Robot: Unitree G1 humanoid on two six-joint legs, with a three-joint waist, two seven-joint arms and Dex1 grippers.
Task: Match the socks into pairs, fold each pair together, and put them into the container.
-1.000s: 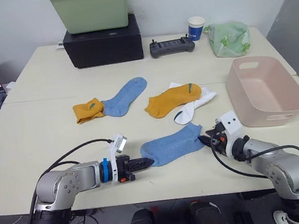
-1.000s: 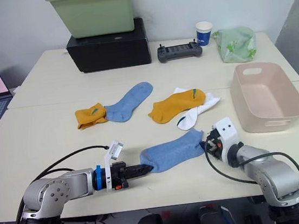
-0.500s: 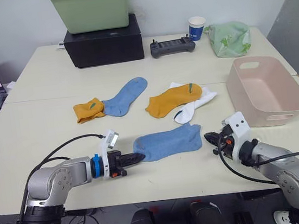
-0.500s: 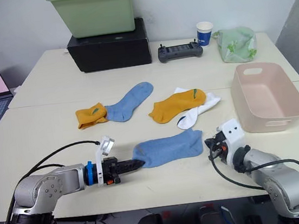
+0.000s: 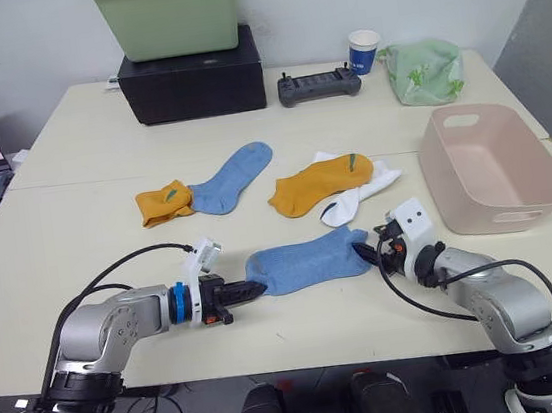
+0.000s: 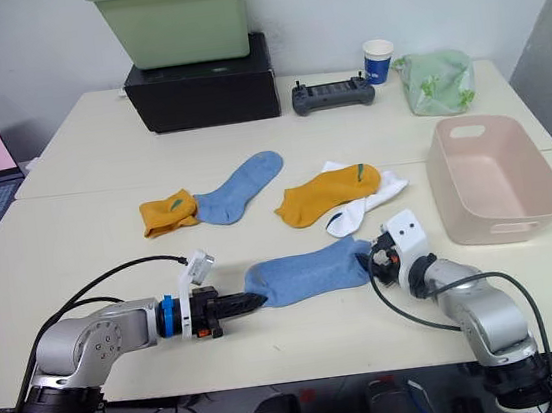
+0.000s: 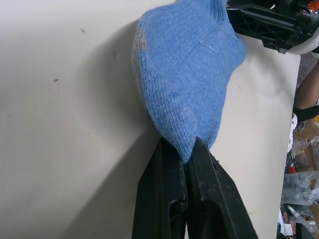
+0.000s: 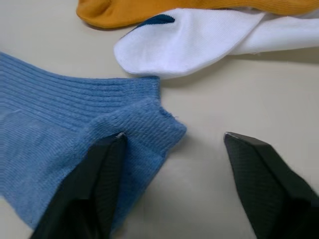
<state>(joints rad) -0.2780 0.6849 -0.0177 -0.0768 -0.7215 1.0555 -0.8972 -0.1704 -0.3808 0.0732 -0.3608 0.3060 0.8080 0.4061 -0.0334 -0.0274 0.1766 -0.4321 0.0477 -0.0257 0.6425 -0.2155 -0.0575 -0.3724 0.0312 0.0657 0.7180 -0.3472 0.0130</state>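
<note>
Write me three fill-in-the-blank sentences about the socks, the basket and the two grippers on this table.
1. The left gripper is shut on the toe of a ____ sock.
2. The right gripper has its jaws ____ at that sock's cuff.
3. The pink basket holds ____ socks.

Missing words: blue; open; no

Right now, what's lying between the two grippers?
A blue sock, stretched on the table from the left gripper to the right gripper, in the eye views.

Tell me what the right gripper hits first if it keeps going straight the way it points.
The right gripper, fingers open, is already at the cuff of the near light blue sock; one finger overlaps it. Going on, it probably pushes that sock.
</note>
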